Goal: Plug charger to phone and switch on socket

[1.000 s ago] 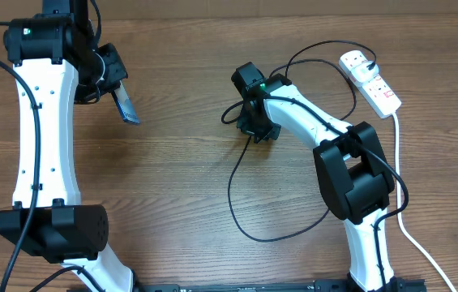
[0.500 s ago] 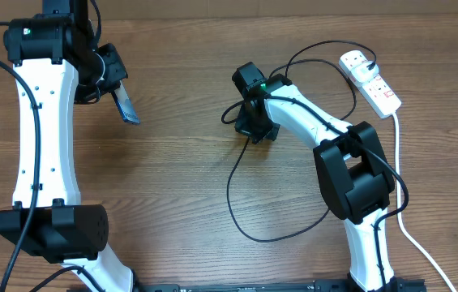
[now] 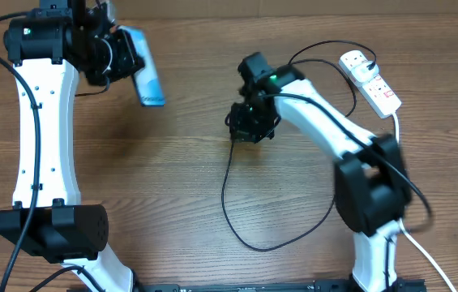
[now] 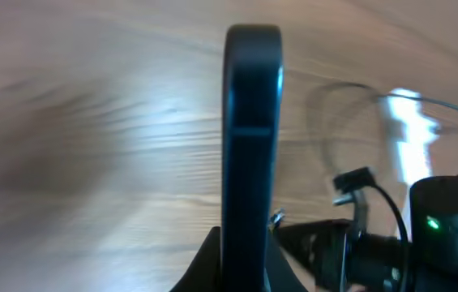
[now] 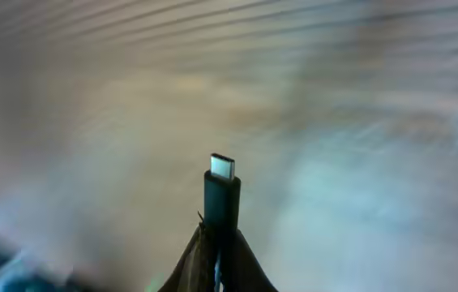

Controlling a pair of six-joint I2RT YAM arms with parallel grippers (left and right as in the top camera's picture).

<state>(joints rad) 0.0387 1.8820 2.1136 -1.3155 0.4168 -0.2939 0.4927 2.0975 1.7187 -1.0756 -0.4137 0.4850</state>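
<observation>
- phone (image 3: 147, 79) is clamped in left gripper (image 3: 128, 60); seen edge-on at wrist, screen hidden there.
- charger (image 5: 222, 196) tip is pinched by right gripper (image 3: 250, 123); jaws mostly cropped.
- socket (image 3: 372, 82) switch state unreadable.

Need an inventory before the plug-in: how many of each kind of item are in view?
phone: 1
charger cable: 1
power strip: 1
Total: 3

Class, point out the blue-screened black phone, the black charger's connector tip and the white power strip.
Blue-screened black phone (image 3: 146, 75): overhead, screen middle.
Black charger's connector tip (image 5: 222, 167): right wrist, silver end.
White power strip (image 3: 374, 83): overhead, top face.
</observation>
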